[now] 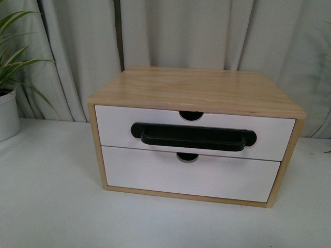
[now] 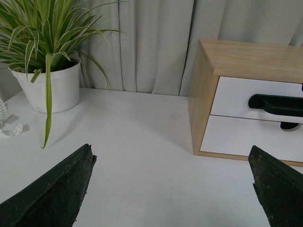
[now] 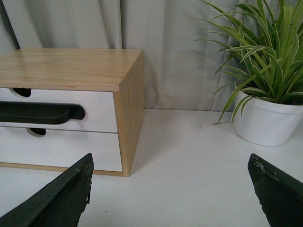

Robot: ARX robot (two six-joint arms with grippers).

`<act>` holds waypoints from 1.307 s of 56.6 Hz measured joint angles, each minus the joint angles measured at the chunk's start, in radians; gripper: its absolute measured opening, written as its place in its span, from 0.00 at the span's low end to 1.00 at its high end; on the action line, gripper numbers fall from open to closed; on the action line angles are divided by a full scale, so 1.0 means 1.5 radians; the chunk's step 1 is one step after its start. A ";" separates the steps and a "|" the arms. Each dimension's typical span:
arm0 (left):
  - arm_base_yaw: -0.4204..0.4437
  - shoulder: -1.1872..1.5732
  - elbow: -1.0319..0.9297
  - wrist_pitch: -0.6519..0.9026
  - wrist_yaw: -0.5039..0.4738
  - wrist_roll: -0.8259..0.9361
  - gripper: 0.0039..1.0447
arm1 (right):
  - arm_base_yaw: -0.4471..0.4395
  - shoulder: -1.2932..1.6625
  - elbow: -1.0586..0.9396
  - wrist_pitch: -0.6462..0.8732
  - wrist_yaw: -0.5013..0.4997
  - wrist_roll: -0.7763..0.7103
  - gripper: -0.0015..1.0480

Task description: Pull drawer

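A light wooden box (image 1: 191,88) stands on the white table. Its upper drawer (image 1: 269,137) is white-fronted, with a long black bar handle (image 1: 194,136) and a half-round notch in its rim, and sits flush with the box. Neither arm shows in the front view. The left gripper (image 2: 173,163) is open over bare table, left of the box (image 2: 203,94), with the drawer (image 2: 232,97) and its handle (image 2: 277,104) ahead. The right gripper (image 3: 170,170) is open too, off the box's right side (image 3: 130,109), with the drawer (image 3: 97,106) and handle (image 3: 40,113) in sight.
Below the drawer is a plain white drawer front (image 1: 191,178) without a handle. A potted plant in a white pot (image 2: 49,87) stands left of the box, another (image 3: 265,120) to its right. Grey curtains (image 1: 181,31) hang behind. A curled white strip (image 2: 7,123) lies at the far left.
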 joint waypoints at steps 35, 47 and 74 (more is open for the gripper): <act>-0.114 0.188 0.021 0.158 -0.273 0.080 0.95 | -0.001 0.175 0.085 -0.070 -0.197 -0.096 0.91; -0.100 0.406 0.106 0.224 -0.010 0.240 0.95 | 0.035 0.350 0.182 -0.058 -0.263 -0.216 0.91; -0.110 0.730 0.335 0.119 0.241 0.551 0.95 | 0.061 0.606 0.365 -0.105 -0.354 -0.430 0.91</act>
